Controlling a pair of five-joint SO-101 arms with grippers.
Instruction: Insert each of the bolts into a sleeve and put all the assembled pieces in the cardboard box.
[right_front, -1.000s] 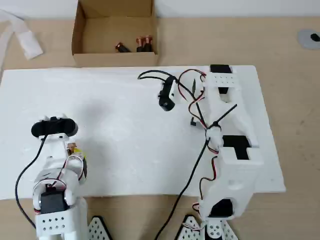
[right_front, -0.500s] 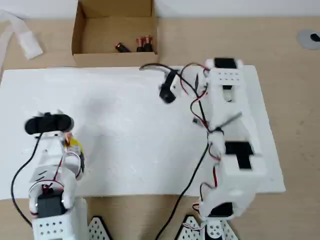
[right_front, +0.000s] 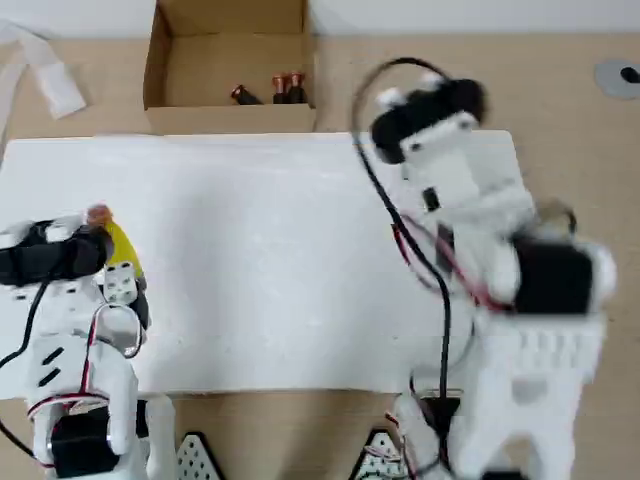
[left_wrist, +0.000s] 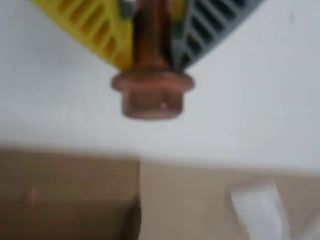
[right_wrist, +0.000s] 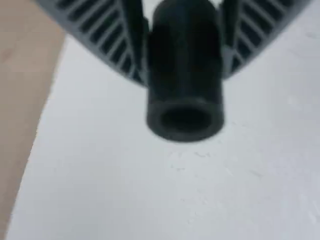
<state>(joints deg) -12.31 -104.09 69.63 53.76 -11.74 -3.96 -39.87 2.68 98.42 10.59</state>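
1 cardboard box (right_front: 155, 68), 3 assembled pieces (right_front: 296, 88) in it, 1 copper bolt (left_wrist: 152, 95), 1 black sleeve (right_wrist: 185, 90), 1 white board (right_front: 260, 260)

We see the right end effector (right_wrist: 185, 75) clamped on a black sleeve (right_wrist: 185, 100), its grey ribbed fingers (right_wrist: 102, 42) pressing against both sides. The sleeve's open bore faces us, above a white foam sheet (right_wrist: 200, 190). The tan surface (right_wrist: 20, 100) borders the sheet along one edge.

No writing, number, label or sign can be read: the cardboard box (right_front: 154, 70), the bolt (left_wrist: 152, 95), the sleeve (right_wrist: 185, 95) and the white board (right_front: 260, 270) just beside the box show plain surfaces.
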